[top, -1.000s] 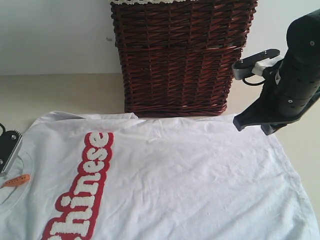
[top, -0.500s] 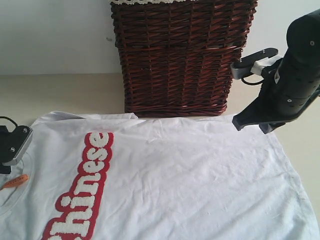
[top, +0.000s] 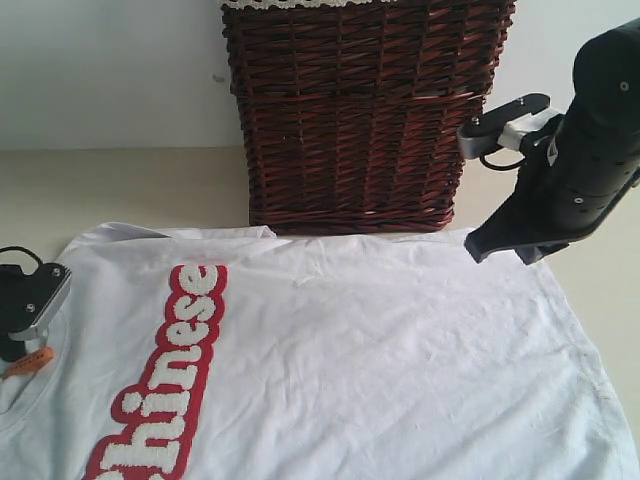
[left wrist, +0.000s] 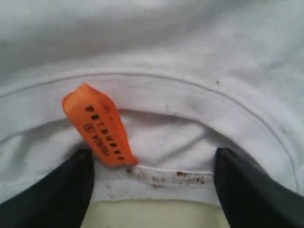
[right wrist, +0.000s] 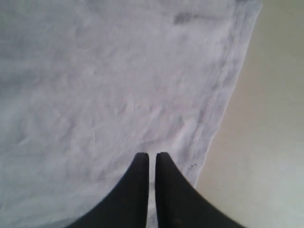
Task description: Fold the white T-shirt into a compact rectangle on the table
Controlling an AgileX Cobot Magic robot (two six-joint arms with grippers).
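White T-shirt [top: 380, 360] lies spread flat and unfolded on the surface [top: 130, 185], front side up, and covers most of the near area in the exterior view. Its near part runs out of the picture. Fuzzy white lettering [top: 165, 385] outlined in red runs along the left part of the cloth. The fabric shows light creases throughout, and a small fold of cloth sits at the far left corner. The ribbed neck [left wrist: 156, 102] is at the left end of the garment. An orange tag [left wrist: 97, 126] with dark print hangs from its inner edge, and a few small reddish specks are noted on the neck's lowest seam. Left fingers [left wrist: 61, 190] are spread wide apart and grasp nothing. They stand on either side of the neck's edge, with the tag between them and close to one finger; whether they touch the cloth cannot be told. Right fingers [right wrist: 135, 190] are nearly closed, with a narrow gap between the tips, and no cloth is seen between them. They hang over the shirt just inside its stitched hem [right wrist: 216, 99], at the garment's far right corner, with bare surface beyond the hem. A dark brown wicker basket [top: 365, 110] stands on the surface just behind the shirt's far edge, between the two arms, in front of a pale wall [top: 110, 70].
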